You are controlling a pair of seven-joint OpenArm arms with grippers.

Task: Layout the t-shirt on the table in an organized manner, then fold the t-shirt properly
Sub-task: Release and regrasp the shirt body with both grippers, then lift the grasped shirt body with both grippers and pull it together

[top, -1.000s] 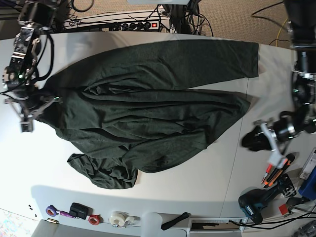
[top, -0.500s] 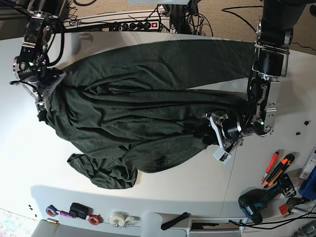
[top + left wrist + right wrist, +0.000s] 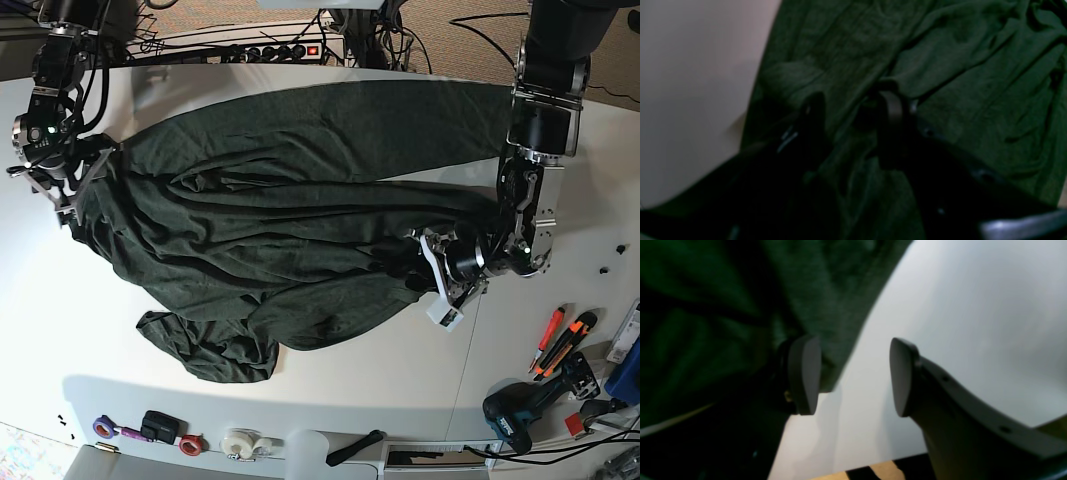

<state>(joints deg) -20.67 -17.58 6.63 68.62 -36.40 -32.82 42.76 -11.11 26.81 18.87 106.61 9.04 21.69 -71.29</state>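
On the white table [image 3: 330, 395], a rumpled green t-shirt [image 3: 300, 220] sprawls between two arms. The left gripper [image 3: 850, 110], reaching low, straddles a cloth ridge, jaws apart. The right gripper [image 3: 853, 373] gapes wide at the shirt's edge.

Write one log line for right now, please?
left gripper: open, over t-shirt | right gripper: open, at t-shirt edge | t-shirt: crumpled on table

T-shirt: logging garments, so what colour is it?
Dark green t-shirt, plain, no print; clearest in the base view.
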